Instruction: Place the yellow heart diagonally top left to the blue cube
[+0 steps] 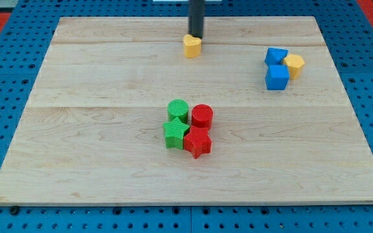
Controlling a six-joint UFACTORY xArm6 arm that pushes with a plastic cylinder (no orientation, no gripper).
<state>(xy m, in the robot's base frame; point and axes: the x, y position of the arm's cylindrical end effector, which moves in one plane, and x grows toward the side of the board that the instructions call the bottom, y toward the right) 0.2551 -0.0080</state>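
Note:
The yellow heart (192, 46) lies near the view's top, a little right of centre. My tip (195, 36) stands just behind it, at its top edge, touching or nearly touching. The blue cube (277, 77) sits at the view's right, well to the right of the heart and somewhat lower. A second blue block (276, 56) touches the cube's top side, and a yellow hexagon block (294, 65) touches its upper right.
A cluster sits at the board's centre: a green cylinder (178, 110), a red cylinder (202, 116), a green star (174, 134) and a red star (198, 142). The wooden board (76, 129) lies on a blue pegboard surface.

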